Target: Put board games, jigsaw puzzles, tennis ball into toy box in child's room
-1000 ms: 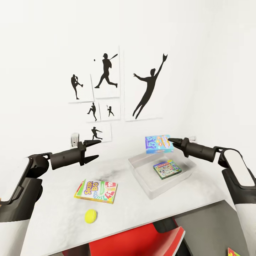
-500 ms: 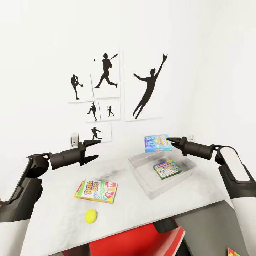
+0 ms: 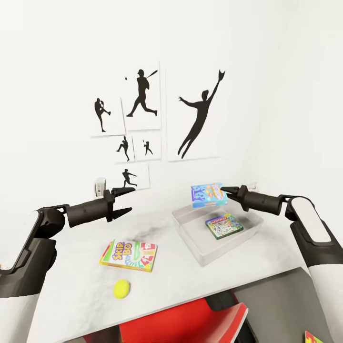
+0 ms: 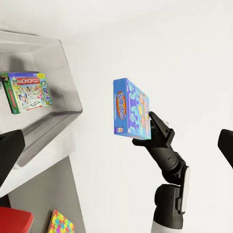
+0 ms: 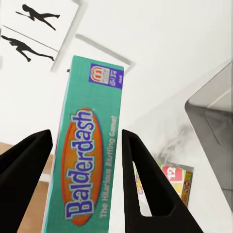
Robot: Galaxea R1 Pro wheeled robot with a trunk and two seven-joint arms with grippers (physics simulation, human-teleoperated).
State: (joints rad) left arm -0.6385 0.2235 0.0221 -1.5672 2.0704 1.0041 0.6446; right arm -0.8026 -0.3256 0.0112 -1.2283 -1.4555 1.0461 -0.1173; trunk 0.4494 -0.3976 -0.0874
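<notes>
My right gripper point(image 3: 223, 190) is shut on the edge of the blue Balderdash board game point(image 3: 207, 195), holding it upright in the air above the far side of the light grey toy box point(image 3: 205, 255). In the right wrist view its fingers point(image 5: 145, 179) flank the Balderdash box point(image 5: 92, 160). A green Monopoly box point(image 3: 224, 225) lies inside the toy box. The Skip-Bo game point(image 3: 128, 256) and the tennis ball point(image 3: 121, 288) lie on the white table point(image 3: 71, 286). My left gripper point(image 3: 132, 199) hovers open above the table's left part, empty.
A red chair point(image 3: 190, 324) is tucked under the table's front edge. A jigsaw puzzle point(image 3: 312, 337) with a coloured piece pattern lies low at the right, below table height. The wall with black baseball silhouettes stands just behind the table.
My right gripper has carried the Balderdash box slightly leftward over the toy box. The left arm and the things on the table have not moved.
</notes>
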